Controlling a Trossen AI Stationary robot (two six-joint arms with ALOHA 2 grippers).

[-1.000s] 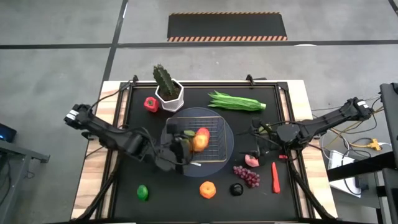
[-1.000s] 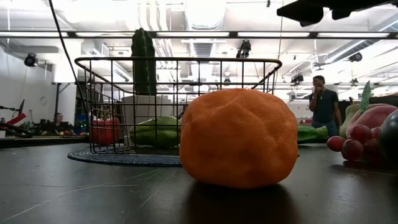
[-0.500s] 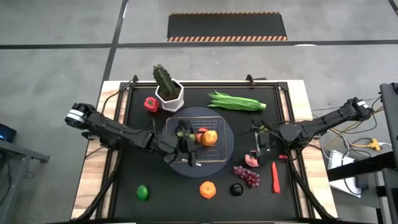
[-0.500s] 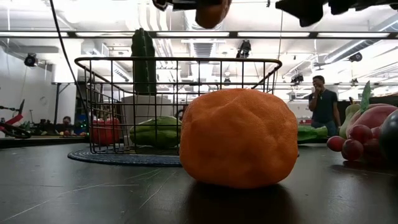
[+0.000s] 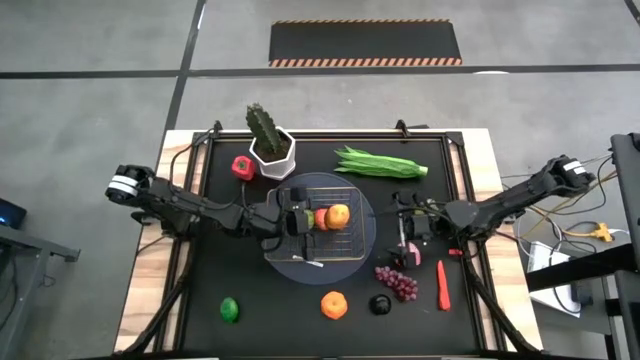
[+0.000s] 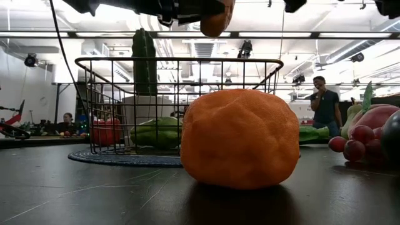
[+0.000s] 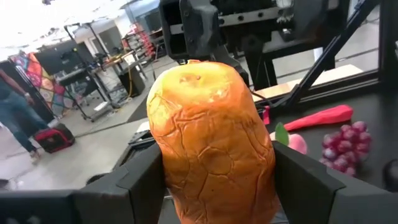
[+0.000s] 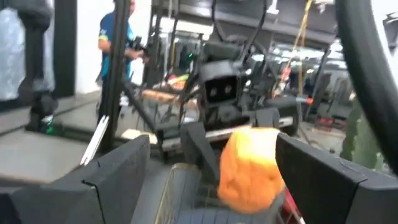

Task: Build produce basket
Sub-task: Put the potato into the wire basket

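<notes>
While no writing is legible, left gripper [image 5: 332,216] jaws clamp an orange fruit [image 5: 338,215] above the basket [image 5: 352,245]; right gripper [image 5: 404,228] jaws apart.

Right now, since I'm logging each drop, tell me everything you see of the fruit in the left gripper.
The fruit is orange with a reddish side, its skin wrinkled and matte like soft rubber or foam. The left gripper is shut on it, a finger pressing each side. It hangs above the basket, clear of the wire.
</notes>
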